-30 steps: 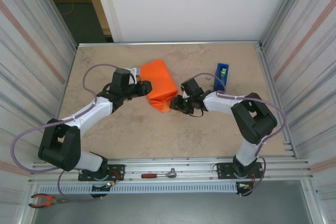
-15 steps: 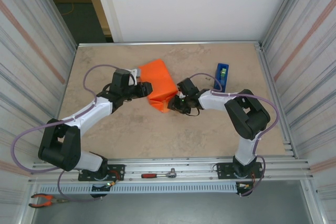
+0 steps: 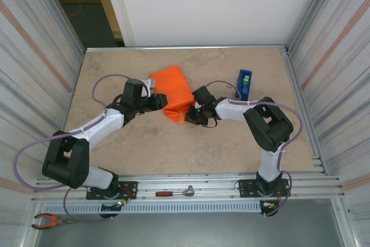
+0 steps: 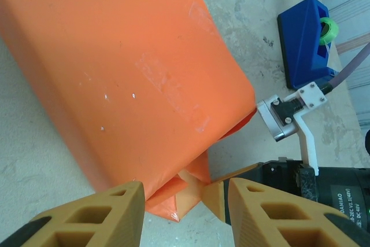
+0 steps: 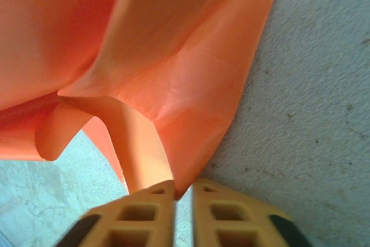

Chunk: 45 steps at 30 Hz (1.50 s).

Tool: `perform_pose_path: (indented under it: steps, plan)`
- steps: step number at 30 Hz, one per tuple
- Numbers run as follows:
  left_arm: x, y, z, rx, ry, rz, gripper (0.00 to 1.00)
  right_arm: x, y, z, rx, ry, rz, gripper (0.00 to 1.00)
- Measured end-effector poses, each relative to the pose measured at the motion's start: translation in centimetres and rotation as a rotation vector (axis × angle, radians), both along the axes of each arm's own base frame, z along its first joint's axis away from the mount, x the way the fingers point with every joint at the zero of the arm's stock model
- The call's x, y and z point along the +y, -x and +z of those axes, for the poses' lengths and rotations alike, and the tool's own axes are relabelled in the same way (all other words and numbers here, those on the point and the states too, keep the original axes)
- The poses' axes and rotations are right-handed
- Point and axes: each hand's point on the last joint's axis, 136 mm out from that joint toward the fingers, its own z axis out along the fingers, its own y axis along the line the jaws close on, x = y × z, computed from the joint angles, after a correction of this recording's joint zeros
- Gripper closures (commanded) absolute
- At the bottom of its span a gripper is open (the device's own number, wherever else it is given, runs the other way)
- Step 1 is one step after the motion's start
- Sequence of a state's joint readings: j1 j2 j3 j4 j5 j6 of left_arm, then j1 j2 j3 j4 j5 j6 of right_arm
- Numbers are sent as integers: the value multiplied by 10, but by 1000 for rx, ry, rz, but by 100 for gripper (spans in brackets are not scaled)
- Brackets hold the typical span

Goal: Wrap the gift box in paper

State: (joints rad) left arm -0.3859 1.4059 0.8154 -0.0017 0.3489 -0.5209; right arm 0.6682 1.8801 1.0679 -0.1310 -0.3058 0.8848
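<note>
At left, the left gripper (image 4: 186, 194) holds its jaws apart, hovering above the parcel without clamping it. Mid-table lies the orange paper (image 3: 176, 92), folded into a block, presumably with the gift box inside. The right gripper (image 5: 175, 192) pinches the paper's end flap tightly. Farther right stands a blue tape dispenser (image 3: 243, 84). A hard pull could tear the thin flap or drag the unsecured parcel.
</note>
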Motion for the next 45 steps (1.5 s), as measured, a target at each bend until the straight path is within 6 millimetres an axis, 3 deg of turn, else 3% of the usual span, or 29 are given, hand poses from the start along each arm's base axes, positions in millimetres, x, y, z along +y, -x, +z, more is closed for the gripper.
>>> perform_pose_path:
  steps: [4,14,24,32,38,45]
  plan:
    - [2,7,-12,25,-5,-5,57,0,0,2,5,5,-2,100]
    - [9,48,-68,149,-41,-36,60,7,-11,19,-14,-23,-2,100]
    - [-32,103,-92,149,-79,-209,68,9,-25,42,-23,-103,-24,100]
    - [-57,104,-113,113,-109,-252,71,14,-23,62,-35,-152,-24,100]
    - [-67,91,-112,70,-99,-223,72,22,-16,78,-61,-175,-2,100]
    - [-71,84,-110,34,-78,-187,74,26,0,71,-49,-168,25,100]
